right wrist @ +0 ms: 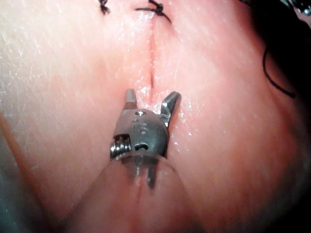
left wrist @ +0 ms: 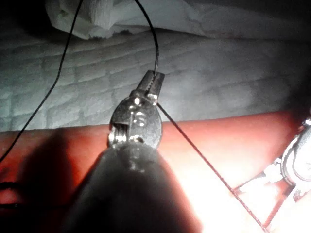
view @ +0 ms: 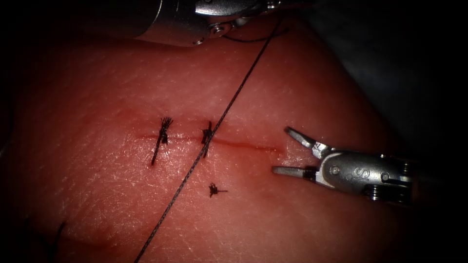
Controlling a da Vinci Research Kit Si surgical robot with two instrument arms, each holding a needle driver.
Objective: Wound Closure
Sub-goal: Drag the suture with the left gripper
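Note:
The tissue (view: 292,87) has a horizontal cut (view: 243,145) with two knotted stitches (view: 165,132) (view: 207,135) across its left part. A long dark thread (view: 229,104) runs slantwise over the second stitch, taut from the picture's top to its bottom edge. My left tool (left wrist: 154,80) is shut on this thread; in the endoscope view the left tool (view: 214,19) hangs above the tissue's far side. My right tool (view: 281,151) stands open at the cut's right end and holds nothing. In the right wrist view the right tool (right wrist: 152,94) straddles the cut's end (right wrist: 151,77).
A short cut end of thread (view: 214,190) lies on the tissue below the cut. A slack loop of thread (view: 253,39) lies near the left tool. White gauze (left wrist: 121,14) and a pale quilted pad (left wrist: 218,73) lie beyond the tissue.

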